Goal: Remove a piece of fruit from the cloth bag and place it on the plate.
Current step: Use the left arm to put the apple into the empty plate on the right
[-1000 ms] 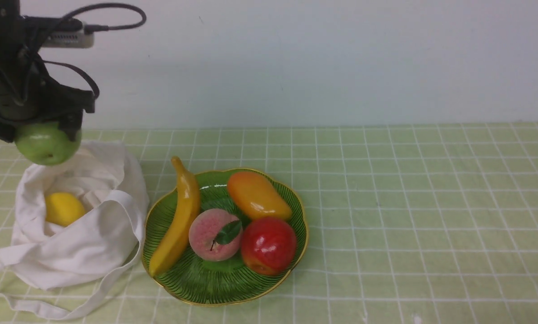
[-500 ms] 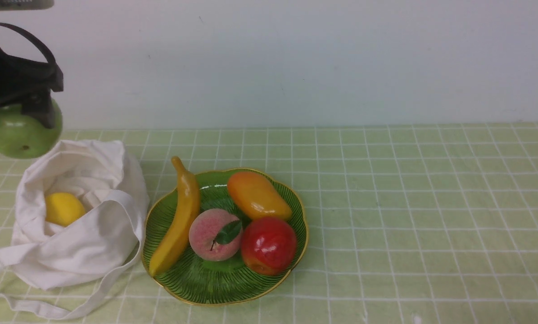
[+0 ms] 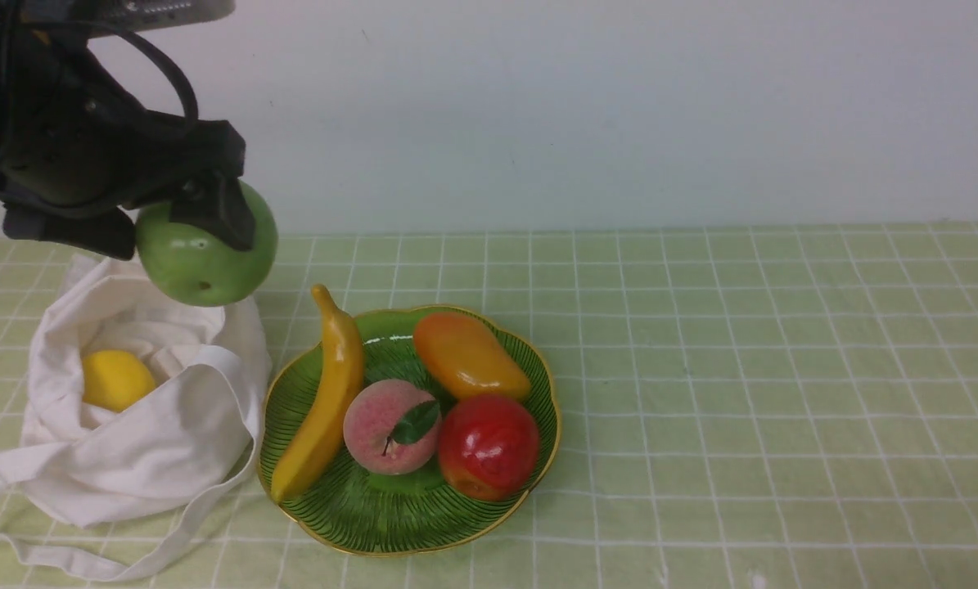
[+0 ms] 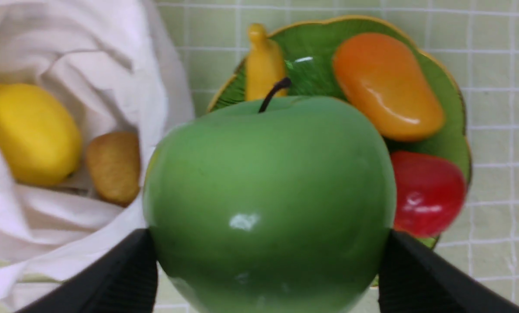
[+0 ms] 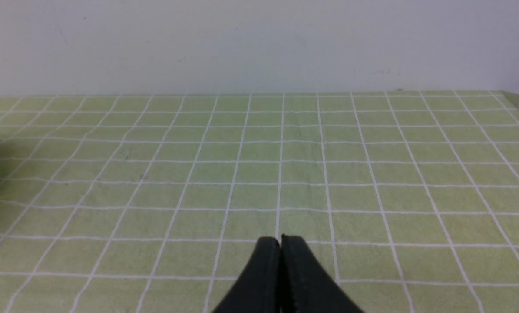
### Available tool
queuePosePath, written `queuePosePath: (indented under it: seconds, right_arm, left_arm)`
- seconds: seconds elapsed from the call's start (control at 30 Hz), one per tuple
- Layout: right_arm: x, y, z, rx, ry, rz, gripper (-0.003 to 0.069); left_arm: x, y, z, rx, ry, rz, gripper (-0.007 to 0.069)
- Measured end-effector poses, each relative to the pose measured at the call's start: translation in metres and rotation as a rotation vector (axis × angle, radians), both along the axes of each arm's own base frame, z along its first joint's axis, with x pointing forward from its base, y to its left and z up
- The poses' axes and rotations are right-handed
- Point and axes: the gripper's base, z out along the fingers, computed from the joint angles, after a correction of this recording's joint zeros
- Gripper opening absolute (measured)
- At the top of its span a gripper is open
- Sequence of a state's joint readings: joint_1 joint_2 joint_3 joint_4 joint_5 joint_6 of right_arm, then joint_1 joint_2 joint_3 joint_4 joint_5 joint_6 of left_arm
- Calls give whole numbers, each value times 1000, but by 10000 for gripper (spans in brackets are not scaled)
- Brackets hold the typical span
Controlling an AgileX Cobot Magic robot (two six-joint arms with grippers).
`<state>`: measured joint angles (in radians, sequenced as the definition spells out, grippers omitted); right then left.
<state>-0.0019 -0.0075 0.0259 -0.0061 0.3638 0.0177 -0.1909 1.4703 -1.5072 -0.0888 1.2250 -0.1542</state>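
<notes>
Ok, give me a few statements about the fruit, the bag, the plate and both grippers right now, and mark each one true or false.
1. The left gripper is clamped on the green apple, clear of the table. True.
2. The green apple rests on the green plate. False: it hangs in the air by the cloth bag, not touching the plate.
3. A lemon lies inside the cloth bag. True.
4. The right gripper is wide open. False: its jaws are pressed together, holding nothing.
5. The plate is bare. False: a banana, a mango, a peach and a red apple lie on it.
</notes>
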Motion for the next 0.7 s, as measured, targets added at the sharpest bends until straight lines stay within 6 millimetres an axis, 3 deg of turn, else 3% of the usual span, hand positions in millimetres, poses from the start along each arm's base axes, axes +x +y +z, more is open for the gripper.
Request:
queuePosePath:
  seconds: [0.23,0.53,0.7]
  right_arm:
    - [0,0,0,0,0,0,-15]
    - [0,0,0,0,0,0,-15]
    - [0,0,0,0,0,0,-15]
  left_arm:
    - [2,-32,-12,6,39,-99,601]
    - [16,-87,-58,44,148,-240,601]
    - [22,-107,-77,55,173,-281,601]
